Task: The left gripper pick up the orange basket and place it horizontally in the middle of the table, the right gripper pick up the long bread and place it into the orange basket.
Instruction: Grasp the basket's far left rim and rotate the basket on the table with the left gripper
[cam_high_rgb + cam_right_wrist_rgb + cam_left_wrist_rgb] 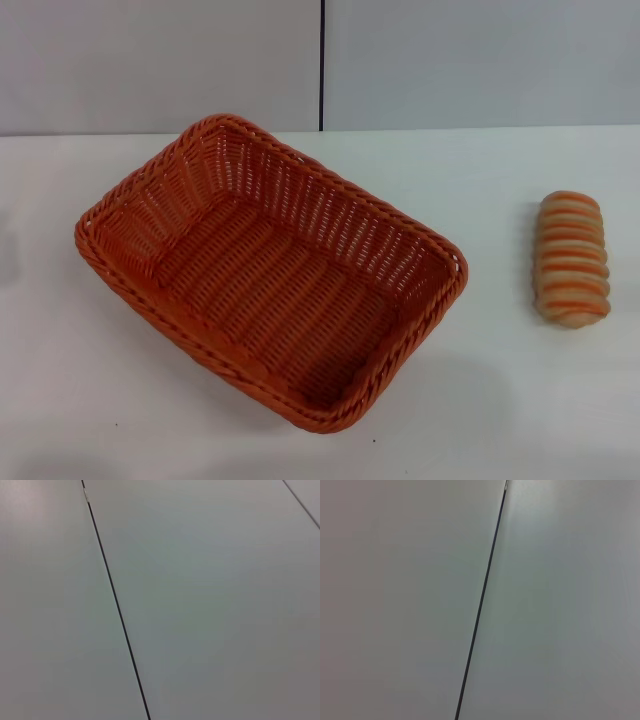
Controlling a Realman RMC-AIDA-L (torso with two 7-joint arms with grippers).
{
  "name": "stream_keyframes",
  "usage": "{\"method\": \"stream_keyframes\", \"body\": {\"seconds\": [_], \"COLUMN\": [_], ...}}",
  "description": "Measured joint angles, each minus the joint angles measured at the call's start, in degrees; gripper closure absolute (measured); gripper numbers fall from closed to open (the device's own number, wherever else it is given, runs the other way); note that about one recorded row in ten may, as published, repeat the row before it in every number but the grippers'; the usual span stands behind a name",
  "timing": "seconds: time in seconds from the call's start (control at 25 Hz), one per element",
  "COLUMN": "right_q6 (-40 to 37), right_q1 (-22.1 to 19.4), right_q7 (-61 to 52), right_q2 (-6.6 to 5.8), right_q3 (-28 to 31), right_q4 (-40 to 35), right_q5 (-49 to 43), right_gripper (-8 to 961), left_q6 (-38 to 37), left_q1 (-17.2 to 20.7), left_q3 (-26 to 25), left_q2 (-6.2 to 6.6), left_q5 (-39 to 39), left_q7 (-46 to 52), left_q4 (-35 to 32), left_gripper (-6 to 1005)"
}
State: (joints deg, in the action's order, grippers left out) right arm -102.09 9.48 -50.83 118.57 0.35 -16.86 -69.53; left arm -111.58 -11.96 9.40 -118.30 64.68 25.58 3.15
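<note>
Nothing begun — the orange basket (270, 270) sits skewed on the desk (80, 400), the long bread (571, 258) well apart; the left gripper must reach its rim first. Neither gripper shows, so the fingers' state — cannot tell.

No readable text or labels

Neither arm nor gripper shows in the head view. Both wrist cameras face a plain grey panelled surface crossed by a thin dark seam, and neither shows its own fingers, so the pose of the left gripper and the right gripper cannot be told.
</note>
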Motion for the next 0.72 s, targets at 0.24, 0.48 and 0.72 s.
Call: {"method": "stream_keyframes", "body": {"seconds": [0.24,0.48,0.72], "right_q6": [-0.05,-0.05,-0.01], "right_q1": [-0.15,0.18,0.52], "right_q7": [0.06,0.03,-1.0], "right_q2": [0.04,-0.05,-0.22], "right_q3": [0.19,0.18,-0.17], "right_q4": [0.25,0.19,-0.18], "right_q5": [0.0,-0.01,-0.15], "right_gripper": [832,948,909], "left_q6": [-0.05,-0.14,-0.2], "left_q1": [0.37,0.65,0.61], "left_q3": [-0.07,-0.09,-0.07], "left_q2": [-0.05,-0.08,0.04], "left_q5": [0.0,0.02,0.18], "left_q7": [-0.07,0.0,0.0], "left_q4": [-0.03,-0.07,-0.38], "left_gripper": [646,854,970]}}
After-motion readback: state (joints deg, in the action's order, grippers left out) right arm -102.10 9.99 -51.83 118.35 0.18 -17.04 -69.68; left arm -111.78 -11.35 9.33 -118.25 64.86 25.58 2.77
